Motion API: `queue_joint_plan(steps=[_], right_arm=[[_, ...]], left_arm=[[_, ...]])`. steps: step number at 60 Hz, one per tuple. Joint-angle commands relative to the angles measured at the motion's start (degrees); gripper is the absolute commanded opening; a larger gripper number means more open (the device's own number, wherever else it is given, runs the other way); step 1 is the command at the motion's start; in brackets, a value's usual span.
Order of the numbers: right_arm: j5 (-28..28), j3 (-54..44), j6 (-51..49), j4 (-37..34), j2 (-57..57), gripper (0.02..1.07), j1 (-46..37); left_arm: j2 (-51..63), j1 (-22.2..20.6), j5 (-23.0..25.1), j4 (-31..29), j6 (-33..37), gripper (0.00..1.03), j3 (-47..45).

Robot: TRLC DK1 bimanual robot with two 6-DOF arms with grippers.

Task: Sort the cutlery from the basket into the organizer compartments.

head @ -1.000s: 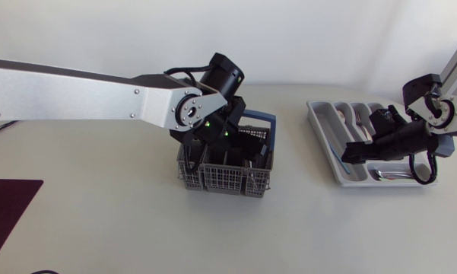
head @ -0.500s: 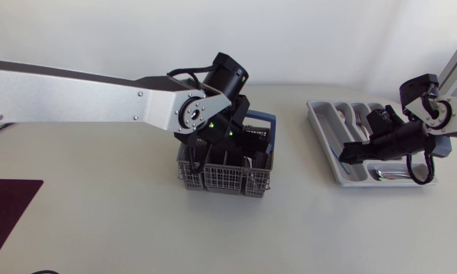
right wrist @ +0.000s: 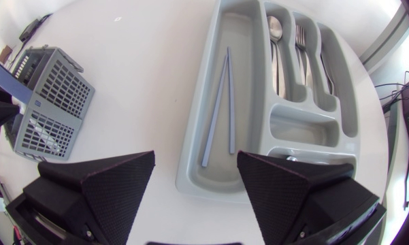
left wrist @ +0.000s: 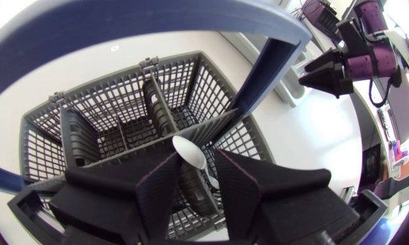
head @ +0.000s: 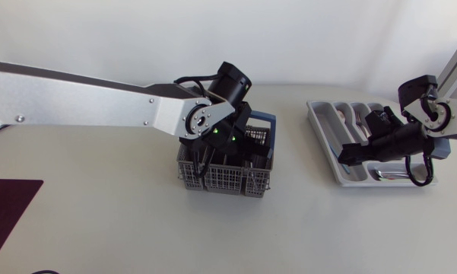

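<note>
The grey mesh cutlery basket (head: 226,180) with a blue handle (left wrist: 272,64) stands mid-table. My left gripper (head: 239,144) reaches down into it. In the left wrist view a white spoon (left wrist: 189,151) stands upright in a basket cell (left wrist: 88,126) between my left gripper's (left wrist: 197,170) narrowed fingers, with a slim gap showing beside it. The grey organizer (head: 319,122) lies at the right. My right gripper (head: 351,154) hovers open and empty over the organizer's near end (right wrist: 190,160). The organizer holds two blue-grey chopsticks (right wrist: 220,102), spoons (right wrist: 277,47) and forks (right wrist: 303,47).
A dark red mat (head: 7,205) lies at the table's front left corner. My long left arm (head: 84,95) spans the table's left half above the surface. Bare tabletop lies between basket and organizer.
My left gripper's fingers have drawn together around the spoon, and the wrist has shifted slightly right over the basket. The right arm has hardly moved.
</note>
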Motion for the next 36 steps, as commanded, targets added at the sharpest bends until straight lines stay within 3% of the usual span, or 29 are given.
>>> queue_joint_plan(steps=[1,13,36], right_arm=[[0.5,-1.6,1.2,0.6,-1.0,0.89,0.5],[0.5,-1.8,1.1,0.7,-1.0,0.89,1.2],[0.5,-2.8,0.8,1.3,-1.5,0.89,2.2]], left_arm=[[1.2,-0.5,-0.4,0.5,-1.2,0.23,1.4],[0.7,-0.8,-0.5,2.1,-1.0,0.11,0.5],[0.2,-1.7,-1.9,3.7,0.2,0.04,-1.0]])
